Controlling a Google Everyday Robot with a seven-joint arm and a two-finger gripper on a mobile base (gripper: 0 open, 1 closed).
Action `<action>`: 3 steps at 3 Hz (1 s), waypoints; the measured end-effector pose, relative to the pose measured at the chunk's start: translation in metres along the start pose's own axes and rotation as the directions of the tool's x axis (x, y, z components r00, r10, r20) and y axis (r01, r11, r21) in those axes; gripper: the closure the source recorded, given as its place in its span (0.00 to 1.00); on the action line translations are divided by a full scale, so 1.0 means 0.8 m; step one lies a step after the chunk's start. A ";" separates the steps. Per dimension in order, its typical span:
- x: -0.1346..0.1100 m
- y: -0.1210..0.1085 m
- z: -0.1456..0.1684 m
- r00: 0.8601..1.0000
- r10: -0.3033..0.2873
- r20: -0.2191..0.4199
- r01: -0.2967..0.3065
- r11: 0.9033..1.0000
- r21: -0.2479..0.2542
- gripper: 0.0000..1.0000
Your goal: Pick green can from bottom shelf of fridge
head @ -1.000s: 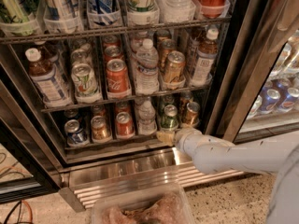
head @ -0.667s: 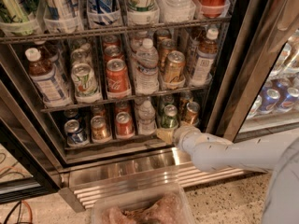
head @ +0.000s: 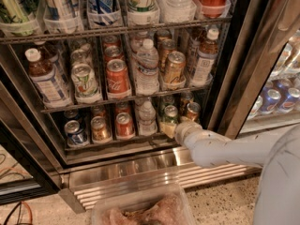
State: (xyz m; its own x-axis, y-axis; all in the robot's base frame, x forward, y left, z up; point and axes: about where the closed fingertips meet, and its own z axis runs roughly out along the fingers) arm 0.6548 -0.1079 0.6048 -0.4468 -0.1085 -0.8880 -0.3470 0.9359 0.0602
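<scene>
The fridge (head: 227,74) stands open before me, black-framed, with wire racks of drinks. On the bottom shelf (head: 117,143) the dark-green can (head: 170,112) with a silver top stands at the front of its lane, right of a water bottle (head: 147,117) and left of a gold-brown can (head: 192,110). My gripper (head: 168,127) reaches in from the right on a pale arm (head: 225,149) and sits at the green can's lower front, covering its base.
Blue (head: 75,132), gold (head: 100,128) and red (head: 124,124) cans fill the shelf's left lanes. A ribbed steel base (head: 140,172) runs below. A clear plastic bin (head: 140,207) lies at the bottom. A door post (head: 255,64) and another cooler's blue cans (head: 276,100) are to the right.
The arm has edged slightly up and in toward the green can. The cans have not moved.
</scene>
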 end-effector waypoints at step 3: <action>-0.006 0.017 0.024 1.000 0.008 0.009 -0.007 0.998 -0.062 0.33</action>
State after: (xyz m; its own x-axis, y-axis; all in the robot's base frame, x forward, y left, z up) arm 0.6679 -0.0881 0.6010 -0.4425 -0.0983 -0.8914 -0.3939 0.9142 0.0947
